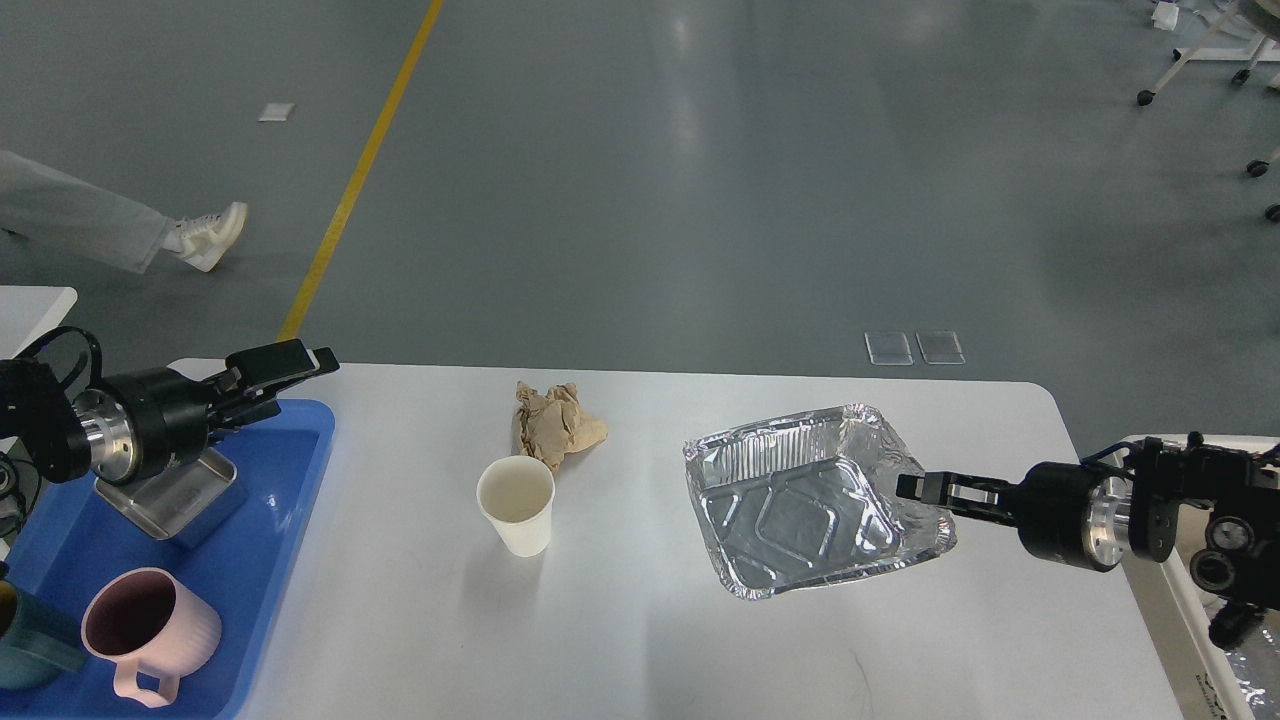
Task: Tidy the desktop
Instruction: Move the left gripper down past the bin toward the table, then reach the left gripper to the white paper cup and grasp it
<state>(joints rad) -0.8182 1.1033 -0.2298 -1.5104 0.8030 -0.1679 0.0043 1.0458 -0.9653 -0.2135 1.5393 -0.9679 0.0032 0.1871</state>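
Note:
The white desktop (650, 630) carries a white paper cup (515, 503), a crumpled wad of brown paper (557, 425) just behind it, and a dented foil tray (800, 510) to the right. My right gripper (922, 488) reaches in from the right and is shut on the foil tray's right rim; the tray sits tilted. My left gripper (285, 385) hovers over the desktop's far left corner, above the blue tray's back edge. It points right, its fingers apart and holding nothing.
A blue tray (270, 560) at the left holds a steel box (170, 495), a pink mug (150, 630) and a teal mug (25, 650). A white bin (1165, 590) stands beyond the right edge. A person's leg (100, 215) shows on the floor at left.

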